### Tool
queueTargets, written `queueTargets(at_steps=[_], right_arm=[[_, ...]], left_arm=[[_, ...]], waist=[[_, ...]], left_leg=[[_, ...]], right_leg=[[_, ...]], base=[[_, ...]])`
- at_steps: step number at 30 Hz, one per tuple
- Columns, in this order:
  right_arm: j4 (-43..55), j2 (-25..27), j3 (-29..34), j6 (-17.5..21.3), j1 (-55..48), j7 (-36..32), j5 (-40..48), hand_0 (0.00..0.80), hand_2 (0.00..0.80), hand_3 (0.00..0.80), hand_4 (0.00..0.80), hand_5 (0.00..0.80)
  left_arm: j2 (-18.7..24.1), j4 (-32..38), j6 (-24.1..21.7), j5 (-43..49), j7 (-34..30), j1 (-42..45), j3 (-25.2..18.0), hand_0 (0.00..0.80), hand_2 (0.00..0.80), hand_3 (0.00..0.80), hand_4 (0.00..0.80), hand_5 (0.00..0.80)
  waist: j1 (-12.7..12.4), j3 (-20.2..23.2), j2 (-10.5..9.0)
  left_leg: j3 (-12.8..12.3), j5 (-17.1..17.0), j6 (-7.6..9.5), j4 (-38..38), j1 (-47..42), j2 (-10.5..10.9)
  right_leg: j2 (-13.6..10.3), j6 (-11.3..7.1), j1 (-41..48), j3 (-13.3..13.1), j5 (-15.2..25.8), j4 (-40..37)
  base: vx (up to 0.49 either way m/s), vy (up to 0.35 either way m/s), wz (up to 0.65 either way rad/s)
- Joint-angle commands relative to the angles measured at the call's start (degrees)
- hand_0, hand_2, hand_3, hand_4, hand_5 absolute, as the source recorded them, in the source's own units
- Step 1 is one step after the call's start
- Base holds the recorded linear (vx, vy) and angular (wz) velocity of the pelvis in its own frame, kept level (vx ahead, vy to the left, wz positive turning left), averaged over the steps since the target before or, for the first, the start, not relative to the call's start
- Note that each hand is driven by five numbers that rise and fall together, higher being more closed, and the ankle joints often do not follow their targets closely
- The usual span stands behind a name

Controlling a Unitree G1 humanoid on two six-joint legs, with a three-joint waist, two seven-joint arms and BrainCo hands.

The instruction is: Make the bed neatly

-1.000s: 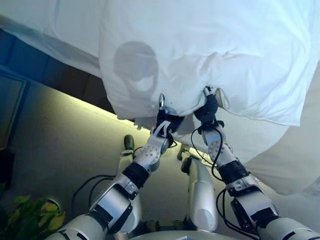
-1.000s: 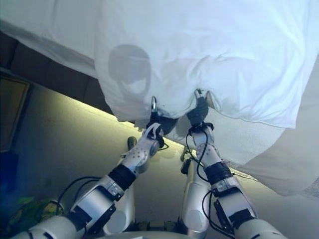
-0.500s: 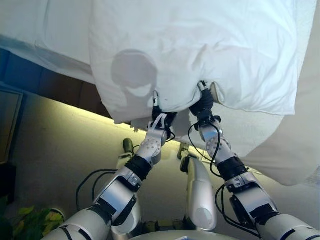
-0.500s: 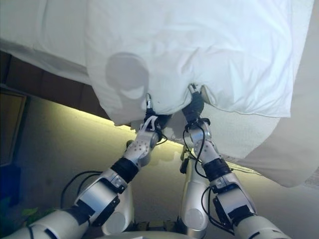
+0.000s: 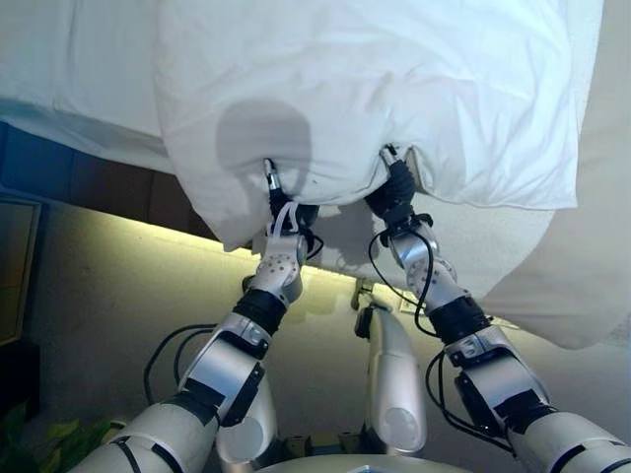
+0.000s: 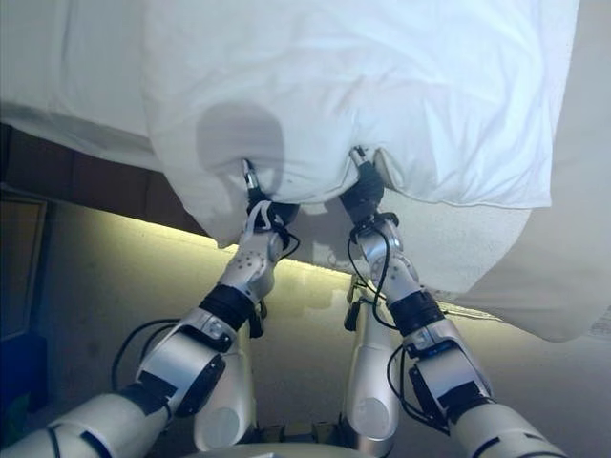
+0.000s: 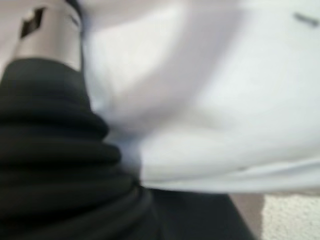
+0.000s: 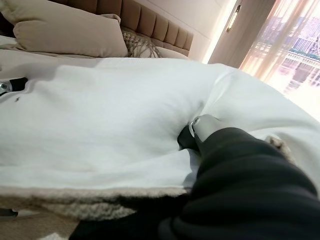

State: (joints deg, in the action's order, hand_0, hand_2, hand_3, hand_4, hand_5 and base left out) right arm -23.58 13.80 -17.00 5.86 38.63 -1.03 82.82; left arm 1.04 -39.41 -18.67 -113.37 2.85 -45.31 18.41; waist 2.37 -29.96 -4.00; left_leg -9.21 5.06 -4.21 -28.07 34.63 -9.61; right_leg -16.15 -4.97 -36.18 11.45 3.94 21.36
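Over the last second both arms made only small moves at the white pillow (image 5: 375, 89), left hand (image 5: 281, 212) and right hand (image 5: 394, 192) at its near edge, finger state not discernible; placement seemed underway.

left hand (image 5: 281, 212): raised, fingers hidden | right hand (image 5: 397, 189): raised, fingers hidden
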Motion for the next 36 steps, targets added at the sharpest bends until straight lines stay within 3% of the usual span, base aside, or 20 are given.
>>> queueTargets(at_steps=[1,2,8,15,20,21,22,26,28,31,36], right_arm=[[6.41,3.48,1.61,2.03,2.78,-2.73,1.46,0.8,0.8,0.8,0.8,0.8],[6.61,3.38,1.53,2.27,2.58,-2.6,1.38,0.8,0.8,0.8,0.8,0.8],[6.87,2.35,1.4,3.84,0.06,-2.48,1.3,0.8,0.8,0.8,0.8,0.8],[4.66,1.16,1.93,3.64,-2.5,-3.91,2.28,0.8,0.8,0.8,0.8,0.8],[0.56,-0.34,1.94,5.7,-4.08,-4.89,6.92,0.8,0.8,0.8,0.8,0.8],[-1.48,-0.54,2.02,6.57,-4.21,-4.88,7.36,0.552,0.552,0.552,0.552,0.552],[-3.95,-0.69,2.17,6.32,-4.35,-5.44,8.82,0.0,0.0,0.0,0.0,0.0],[-18.3,-0.3,5.02,1.8,-4.05,-16.81,22.88,0.0,0.0,0.0,0.0,0.0],[-25.26,0.83,8.72,-3.33,-3.25,-23.86,30.18,0.0,0.0,0.0,0.0,0.0],[-34.42,2.81,15.94,-9.51,-2.23,-31.85,30.18,0.0,0.0,0.0,0.0,0.0],[-44.01,7.96,23.79,-13.67,-0.02,-33.78,30.18,0.0,0.0,0.0,0.0,0.0]], left_arm=[[1.58,4.08,-0.02,0.37,-3.15,-8.01,-1.36,0.094,0.094,0.094,0.094,0.094],[1.81,4.11,0.04,0.37,-3.09,-8.21,-1.2,0.787,0.787,0.787,0.787,0.787],[3.23,4.62,0.31,0.81,-4.5,-7.37,0.23,0.8,0.8,0.8,0.8,0.8],[2.57,8.03,1.84,13.43,-5.02,-3.33,0.95,0.8,0.8,0.8,0.8,0.8],[4.08,12.23,6.0,23.29,-3.23,-1.11,1.8,0.8,0.8,0.8,0.8,0.8],[4.49,12.72,7.32,24.69,-2.96,-0.8,2.0,0.8,0.8,0.8,0.8,0.8],[5.08,13.38,8.57,25.76,-2.54,-0.55,2.1,0.8,0.8,0.8,0.8,0.8],[7.19,15.19,12.49,29.25,-3.54,1.4,0.78,0.8,0.8,0.8,0.8,0.8],[8.58,15.45,13.97,29.86,-5.2,2.69,-0.44,0.8,0.8,0.8,0.8,0.8],[9.9,16.0,16.91,27.47,-7.96,4.79,-1.67,0.8,0.8,0.8,0.8,0.8],[12.26,17.26,19.62,23.88,-9.03,5.69,-2.81,0.8,0.8,0.8,0.8,0.8]], waist=[[0.47,1.58,2.23],[0.37,1.54,2.13],[-0.13,0.99,1.75],[-1.05,0.51,2.29],[-2.52,0.26,2.11],[-2.79,0.18,2.16],[-3.07,0.17,2.29],[-4.5,0.17,3.62],[-5.15,0.17,4.58],[-5.83,0.17,6.18],[-6.67,0.17,7.82]], left_leg=[[3.83,-8.78,-4.57,4.08,2.55,-2.59],[3.93,-8.84,-4.55,4.18,2.55,-2.55],[4.08,-10.35,-3.92,4.25,3.23,-2.18],[4.83,-9.82,-3.6,3.68,3.42,-1.37],[5.58,-9.58,-3.4,3.18,4.2,-0.94],[5.63,-9.61,-3.35,3.17,4.3,-0.88],[5.66,-9.62,-3.28,3.17,4.37,-0.8],[5.68,-9.07,-2.94,2.96,4.64,-0.12],[5.69,-8.72,-3.02,2.63,4.87,0.14],[5.78,-8.35,-3.08,2.4,5.01,0.63],[5.88,-8.16,-3.18,2.47,5.18,1.24]], right_leg=[[-4.95,-7.03,4.93,-1.82,0.62,-1.4],[-4.92,-7.05,5.0,-1.73,0.66,-1.48],[-5.18,-6.44,5.06,-0.88,2.41,-2.27],[-5.48,-6.38,5.48,-0.48,2.34,-2.05],[-5.71,-6.41,5.63,0.15,2.67,-2.07],[-5.74,-6.44,5.66,0.32,2.84,-2.11],[-5.78,-6.47,5.67,0.45,2.96,-2.12],[-6.42,-6.51,5.32,1.06,2.95,-1.7],[-6.88,-6.56,4.97,1.22,2.7,-1.18],[-7.48,-6.79,4.52,1.16,2.36,-0.59],[-8.15,-7.24,3.88,1.05,1.91,0.25]], base=[[-0.003,-0.03,0.01],[-0.002,-0.041,0.02],[-0.04,-0.038,0.02],[0.013,-0.015,0.03],[0.009,-0.064,0.04],[0.006,-0.06,0.1],[0.006,-0.039,0.06],[0.0,0.0,0.0],[-0.002,0.017,0.03],[-0.007,0.042,0.05],[-0.011,0.019,0.09]])
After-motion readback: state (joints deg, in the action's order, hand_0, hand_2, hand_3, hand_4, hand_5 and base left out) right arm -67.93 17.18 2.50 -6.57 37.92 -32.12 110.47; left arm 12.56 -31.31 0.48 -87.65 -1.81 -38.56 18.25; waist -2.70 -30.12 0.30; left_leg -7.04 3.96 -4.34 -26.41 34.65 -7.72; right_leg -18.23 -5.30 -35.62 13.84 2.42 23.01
